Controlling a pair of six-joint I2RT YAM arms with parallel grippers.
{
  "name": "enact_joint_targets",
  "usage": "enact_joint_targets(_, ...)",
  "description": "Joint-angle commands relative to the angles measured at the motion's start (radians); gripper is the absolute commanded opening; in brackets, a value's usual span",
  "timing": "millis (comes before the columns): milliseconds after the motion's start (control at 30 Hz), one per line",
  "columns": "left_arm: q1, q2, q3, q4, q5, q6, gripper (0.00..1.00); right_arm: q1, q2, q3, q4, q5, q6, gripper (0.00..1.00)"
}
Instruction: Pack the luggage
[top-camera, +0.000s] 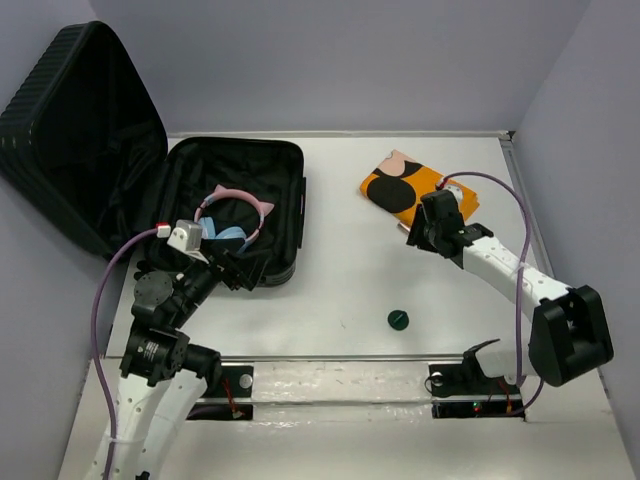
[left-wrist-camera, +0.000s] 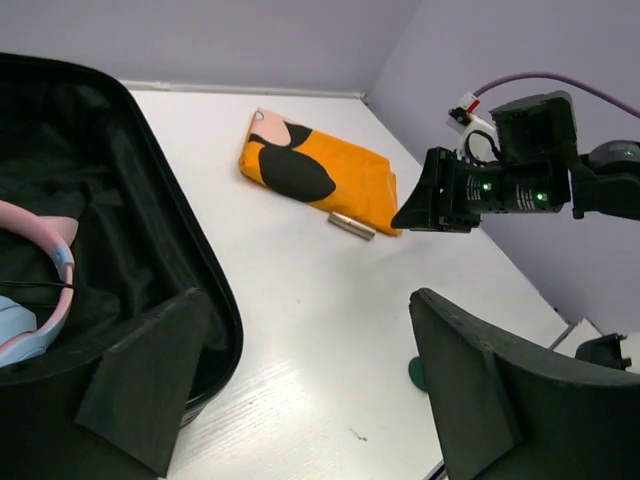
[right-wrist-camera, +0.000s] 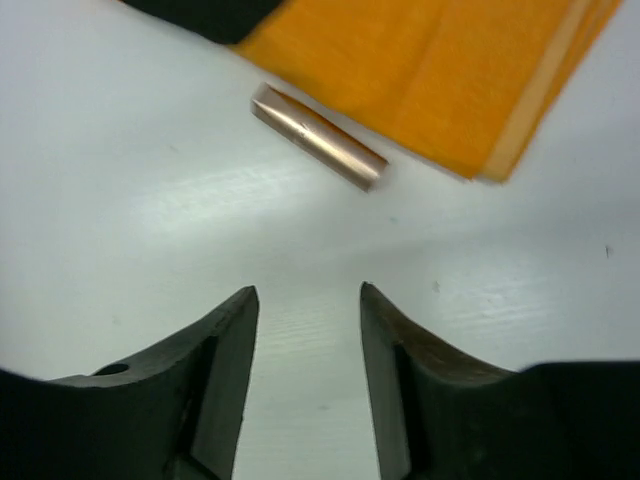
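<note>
Top external view: white table (top-camera: 350, 270), both arms reaching out from the near edge.
Left gripper (left-wrist-camera: 315, 390): jaws spread wide with nothing between them, hanging over the near rim of the case.
Small dark-green round cap (top-camera: 399, 319): lies alone on the table, nearest to the arm bases and well apart from everything else.
Right gripper (right-wrist-camera: 305, 300): jaws partly apart and empty, pointed down at the table just short of the tube.
Short copper-coloured metal tube (right-wrist-camera: 318, 137): lies flat just beside the cloth's near edge; whether the two touch, I cannot tell.
Folded orange cloth with black spots and a pink patch (top-camera: 410, 190): flat on the table at the far right.
Large black ribbed hard-shell luggage (top-camera: 298, 190): open at the far left, its lid propped against the wall and its lined base flat on the table.
Pink cat-ear headphones with light-blue cushions (top-camera: 235, 205): inside the base.
Done, by my reckoning: only the headphones are packed.
Left to do: tube, cloth and cap are all outside the case; the tube looks next, and then the lid needs closing.
Writing: no brand or label can be read anywhere.
</note>
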Motion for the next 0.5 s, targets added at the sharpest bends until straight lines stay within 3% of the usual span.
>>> enact_joint_targets(0, -0.001, 0.058, 0.005, 0.059, 0.104, 0.013, 0.91, -0.046, 0.066, 0.035, -0.026, -0.116, -0.116, 0.57)
enact_joint_targets(133, 0.001, 0.055, 0.001, 0.059, 0.102, 0.014, 0.88, -0.066, 0.240, 0.176, -0.094, -0.202, -0.257, 0.60)
enact_joint_targets(233, 0.001, 0.068, 0.001, 0.059, 0.121, 0.014, 0.88, -0.075, 0.382, 0.337, -0.181, -0.127, -0.302, 0.61)
enact_joint_targets(333, 0.001, 0.070, -0.002, 0.063, 0.144, 0.016, 0.92, -0.085, 0.455, 0.414, -0.215, -0.089, -0.323, 0.61)
enact_joint_targets(367, 0.001, 0.069, -0.002, 0.066, 0.148, 0.016, 0.99, -0.085, 0.468, 0.424, -0.218, -0.082, -0.323, 0.61)
enact_joint_targets(467, 0.001, 0.065, -0.004, 0.068, 0.154, 0.016, 0.99, -0.094, 0.517, 0.459, -0.241, -0.081, -0.334, 0.62)
